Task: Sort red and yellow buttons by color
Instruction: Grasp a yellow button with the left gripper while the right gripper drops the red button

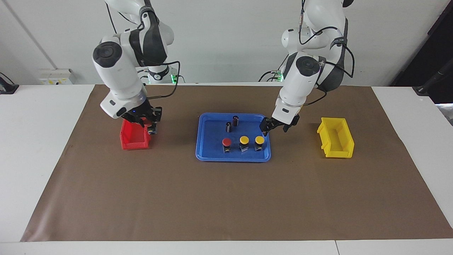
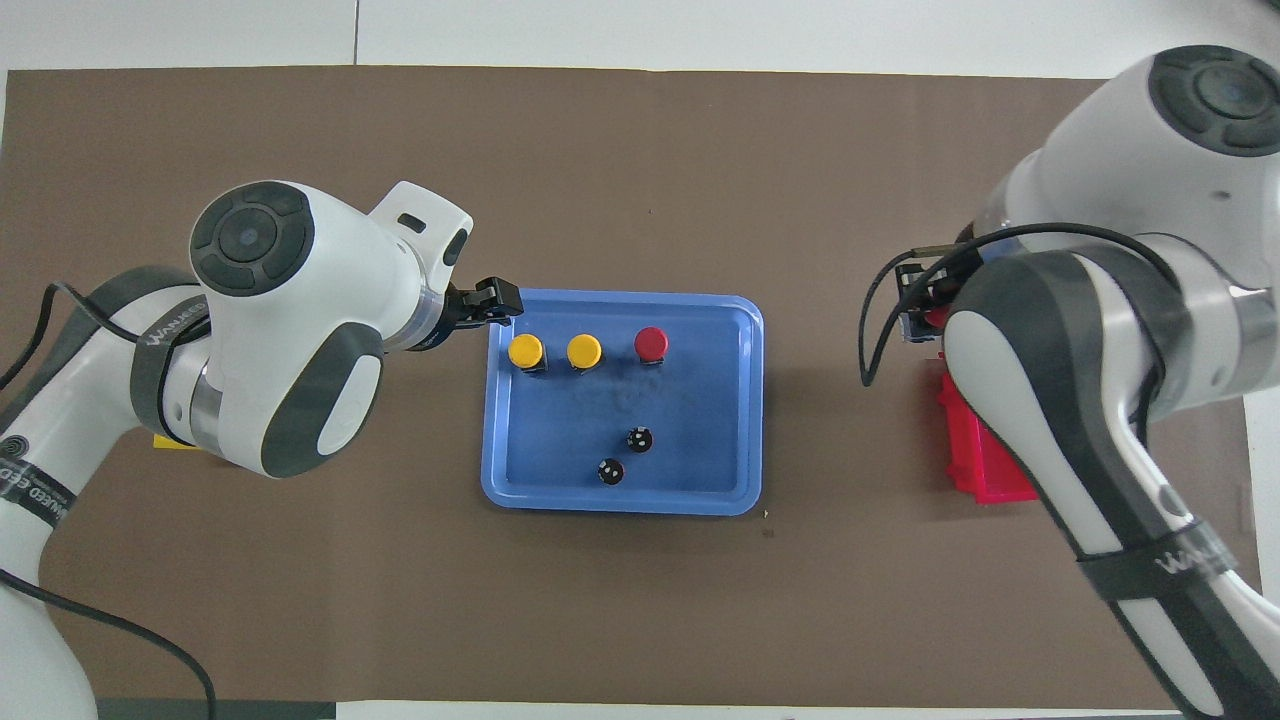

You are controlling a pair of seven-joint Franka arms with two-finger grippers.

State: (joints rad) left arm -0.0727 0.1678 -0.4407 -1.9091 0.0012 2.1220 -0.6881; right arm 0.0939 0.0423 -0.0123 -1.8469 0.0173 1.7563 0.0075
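Note:
My right gripper (image 1: 150, 124) hangs over the red bin (image 1: 133, 139) at its edge toward the tray, shut on a red button (image 1: 152, 128) with a black body. In the blue tray (image 1: 212, 131) a second red button (image 1: 226, 143) stands in a row with two yellow buttons (image 1: 244, 141) (image 1: 259, 140). My left gripper (image 1: 274, 128) is open and well above the tray's edge toward the left arm's end, close to the outer yellow button. The overhead view shows the left gripper (image 2: 492, 300) beside that yellow button (image 2: 526, 351), and the held red button (image 2: 934, 318) peeks out under the right arm.
Two small dark cylinders (image 1: 229, 126) (image 1: 235, 120) with black, pale-dotted tops stand in the tray, nearer to the robots than the buttons. A yellow bin (image 1: 336, 138) sits toward the left arm's end of the brown mat. In the overhead view the right arm covers much of the red bin (image 2: 975, 450).

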